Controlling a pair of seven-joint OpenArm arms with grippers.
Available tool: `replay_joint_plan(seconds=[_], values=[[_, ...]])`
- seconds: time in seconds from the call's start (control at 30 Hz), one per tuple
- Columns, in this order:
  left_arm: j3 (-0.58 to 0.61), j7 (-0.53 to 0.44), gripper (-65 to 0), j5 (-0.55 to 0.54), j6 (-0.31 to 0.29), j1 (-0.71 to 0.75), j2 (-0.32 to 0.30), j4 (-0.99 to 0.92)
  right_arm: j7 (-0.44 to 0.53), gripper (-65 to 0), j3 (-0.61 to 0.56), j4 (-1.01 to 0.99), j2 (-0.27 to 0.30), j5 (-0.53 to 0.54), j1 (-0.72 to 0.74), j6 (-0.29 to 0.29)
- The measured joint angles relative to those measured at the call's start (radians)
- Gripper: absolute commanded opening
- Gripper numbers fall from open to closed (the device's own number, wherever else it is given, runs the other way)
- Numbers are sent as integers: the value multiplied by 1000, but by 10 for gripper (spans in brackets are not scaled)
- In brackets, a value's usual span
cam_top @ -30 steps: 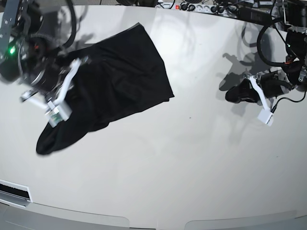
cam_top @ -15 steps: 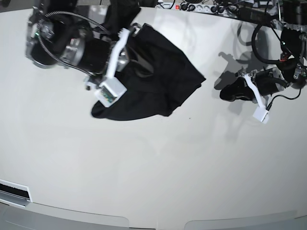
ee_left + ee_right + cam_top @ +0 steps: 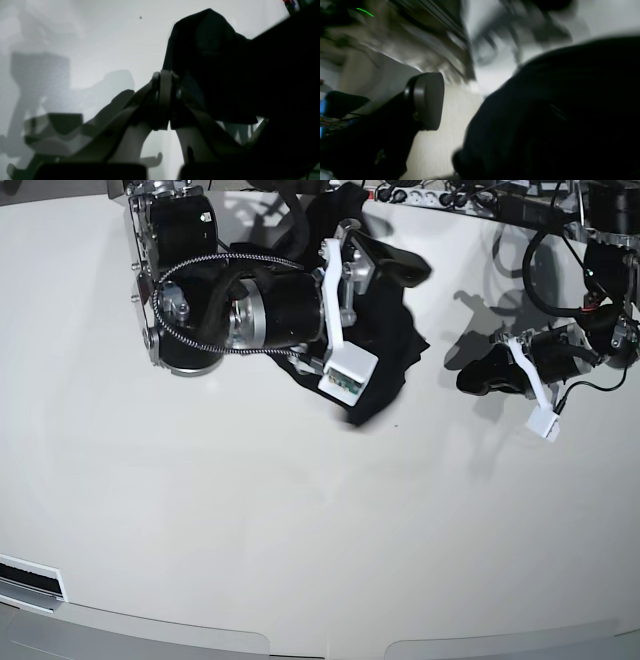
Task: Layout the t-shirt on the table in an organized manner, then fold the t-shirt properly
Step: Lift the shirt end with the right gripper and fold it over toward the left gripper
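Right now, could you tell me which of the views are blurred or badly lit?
Right wrist view: heavy motion smear, only the t-shirt and a gripper finger read. Left wrist view: dim, backlit, left pincer in silhouette. Base view: sharp, with hard shadows on the table.

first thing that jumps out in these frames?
The black t-shirt, bunched in a heap at the far middle of the white table, with the right arm's bulky wrist stretched over it and the right gripper above it. The left gripper sits shut, apart to the side, holding nothing.
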Motion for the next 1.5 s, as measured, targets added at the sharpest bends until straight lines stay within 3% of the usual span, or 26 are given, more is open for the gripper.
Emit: replay_joint_plan(seconds=[0.27, 0.33, 0.43, 0.7, 0.97, 1.1, 1.27, 1.5], values=[[0, 0, -650, 0, 0, -3, 0, 0, -27, -179, 2, 0, 5, -61, 60, 0], [0, 1, -650, 0, 0, -3, 0, 0, -27, -286, 2, 0, 3, -107, 78, 0], [0, 27, -650, -1, 0, -4, 0, 0, -12, -645, 2, 0, 3, -177, 85, 0], [23, 74, -650, -6, 0, -8, -2, 78, 274, -650, 3, 0, 3, -507, 99, 0], [225, 103, -650, 9, 0, 13, -5, 268, 302, -650, -19, -151, 3, -538, 180, 0], [379, 105, -650, 84, 0, 16, -5, 280, 305, -650, -105, -298, 5, -613, 263, 0], [551, 103, -650, 135, 1, 14, -8, 284, 439, -650, -258, -393, 3, -753, 341, 4], [651, 66, -650, 270, 34, 47, -24, 277, 536, -650, -429, -529, 13, -858, 411, 36]])
